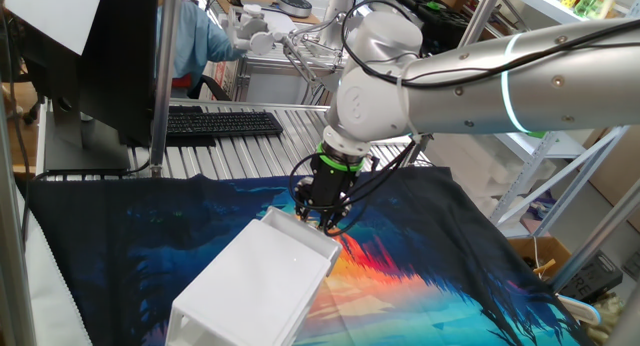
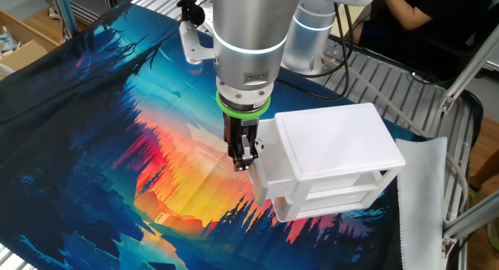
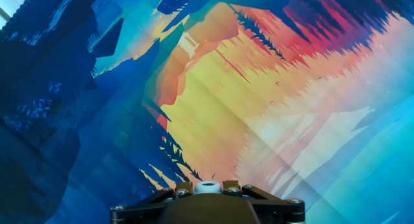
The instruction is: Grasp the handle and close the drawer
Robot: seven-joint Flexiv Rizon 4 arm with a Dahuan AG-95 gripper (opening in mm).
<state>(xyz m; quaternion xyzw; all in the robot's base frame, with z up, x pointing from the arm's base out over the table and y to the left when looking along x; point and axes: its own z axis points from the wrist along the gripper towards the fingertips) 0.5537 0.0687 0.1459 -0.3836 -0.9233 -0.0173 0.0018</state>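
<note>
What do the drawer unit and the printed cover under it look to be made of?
The white cabinet and drawer look like moulded plastic: thin walls, rounded corners, smooth semi-gloss faces with soft highlights. The cover looks like printed fabric, matte, with creases and a loose draped edge. The gripper beside the drawer front looks like dark metal, though that is hard to confirm.

Printed cloth (image 1: 420, 276) covers the table: dark blue forest silhouettes around an orange, red and yellow centre, creased in places. Same cloth fills the hand view (image 3: 213, 107). Black keyboard (image 1: 222, 123) on the slatted metal surface (image 1: 270, 156) behind the cloth. Dark monitor (image 1: 110, 56) at left, upright pole (image 1: 160, 81) in front of it. Person in blue top (image 1: 195, 41) seated beyond. Cardboard box (image 2: 23, 40) at the far left edge in the other fixed view. Grey-white mat (image 2: 425, 215) lies beside the cloth's right edge.
</note>
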